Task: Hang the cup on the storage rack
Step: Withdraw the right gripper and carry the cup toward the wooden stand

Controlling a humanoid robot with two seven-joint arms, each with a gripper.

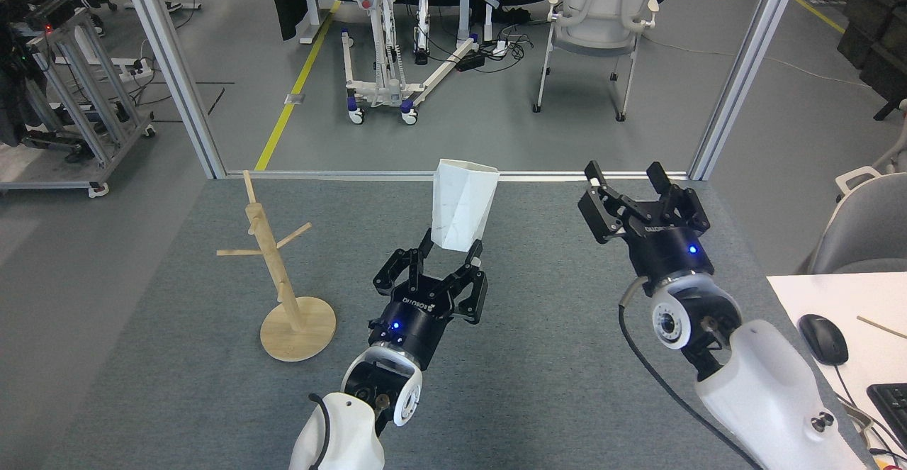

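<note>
Head view, L to R. Storage rack (287,278) at left on grey table (638,399): pale wood, round disc base, slim post leaning a bit left in frame, thin pegs angling out, all bare. Stands clear of both arms.

Centre: left gripper (452,252) pinching narrow base of cup (462,204), fingers pressed to its lower facets. Cup lifted off table, mouth up and toward far edge, long axis running near-to-far w/ slight rightward tilt at rim. Matte white, faceted, tapering down to base; faint grey marks on near face. Handle not visible from here – can't tell which way it points.

Key relation: rack lies left and a little nearer than cup, so hang needs leftward carry by L arm, the closer one, plus wrist turn to bring handle hole onto a peg. Handle bearing unknown = main risk.

Right: right gripper (632,179) spread wide, holding nothing, well apart from cup, near far-right of table. Mouse (822,339) on white desk at far right.
</note>
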